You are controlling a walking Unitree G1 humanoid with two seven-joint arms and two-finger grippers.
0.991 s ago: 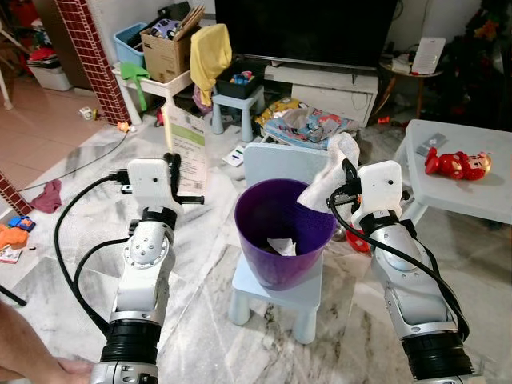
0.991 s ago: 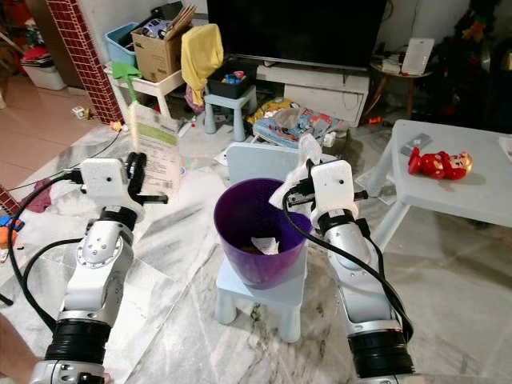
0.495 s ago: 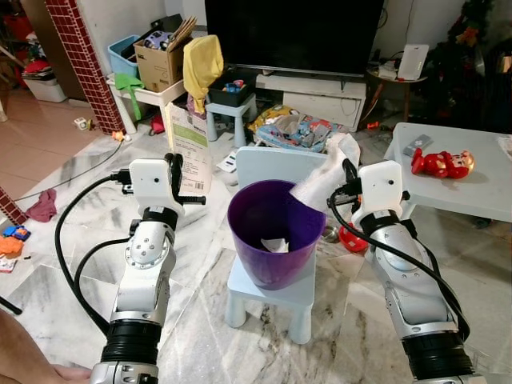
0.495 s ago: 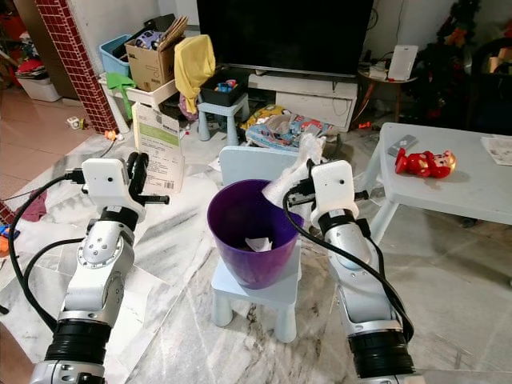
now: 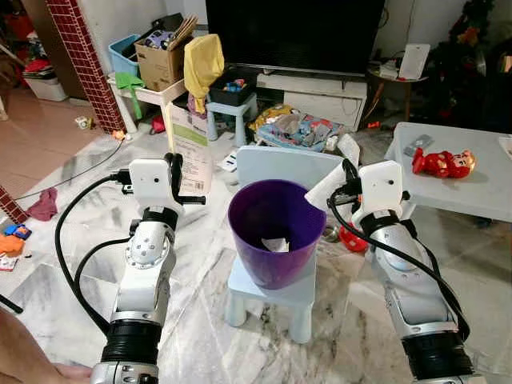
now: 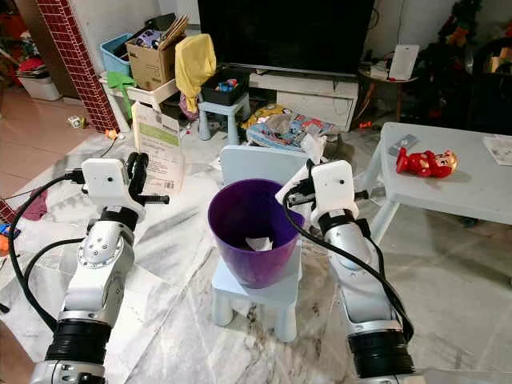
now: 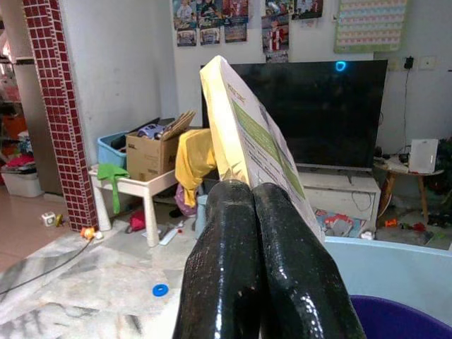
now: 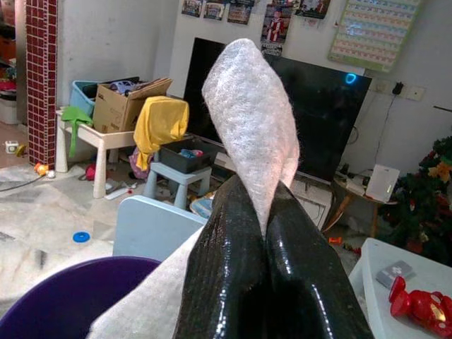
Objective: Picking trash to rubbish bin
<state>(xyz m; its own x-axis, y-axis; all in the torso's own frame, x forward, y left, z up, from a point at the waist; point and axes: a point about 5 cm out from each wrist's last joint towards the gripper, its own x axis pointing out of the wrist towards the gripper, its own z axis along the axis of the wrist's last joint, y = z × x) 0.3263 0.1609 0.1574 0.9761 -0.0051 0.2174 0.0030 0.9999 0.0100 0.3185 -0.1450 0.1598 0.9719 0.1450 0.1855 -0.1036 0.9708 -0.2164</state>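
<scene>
A purple bin [image 5: 270, 268] stands on a small pale-blue chair [image 5: 276, 164] in front of me, with a white scrap [image 5: 276, 244] lying inside. My right gripper [image 5: 346, 174] is at the bin's right rim, shut on a white tissue [image 5: 324, 186] that droops toward the rim; the tissue [image 8: 254, 106] sticks up between the black fingers [image 8: 226, 268]. My left gripper [image 5: 173, 172] is left of the bin at rim height, shut on a cream and green carton [image 5: 192, 144], which stands upright above the fingers [image 7: 233, 247].
A white low table [image 5: 472, 200] with a red toy [image 5: 444, 162] stands at the right. Behind the chair are a TV stand [image 5: 320, 84], a cardboard box [image 5: 164, 52] and floor clutter [image 5: 300, 128]. A person's limb [image 5: 24, 360] is at the bottom left.
The camera shifted over the first half second. The tissue's hanging end, which lay out over the bin's opening, has drawn back to the right rim. Both grippers stay shut in place.
</scene>
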